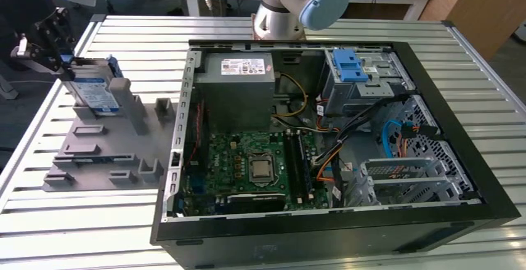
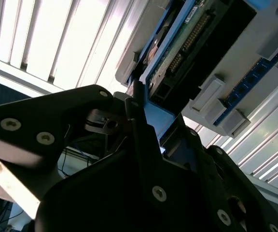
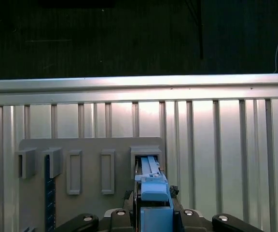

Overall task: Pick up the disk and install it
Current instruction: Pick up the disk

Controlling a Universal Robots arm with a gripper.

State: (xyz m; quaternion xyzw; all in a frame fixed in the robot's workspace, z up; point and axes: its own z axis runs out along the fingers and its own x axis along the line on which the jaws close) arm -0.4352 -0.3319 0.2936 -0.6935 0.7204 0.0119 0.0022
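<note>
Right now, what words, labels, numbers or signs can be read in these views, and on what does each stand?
Blue-and-white label on the flat silver disk standing in the grey slotted plastic stand: print too small to read.
White sticker on the grey box-shaped power supply: too small to read.
Nothing legible elsewhere.

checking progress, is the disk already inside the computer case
No, the disk stands upright in the grey stand, outside the computer case, on the exterior view's left.
</note>
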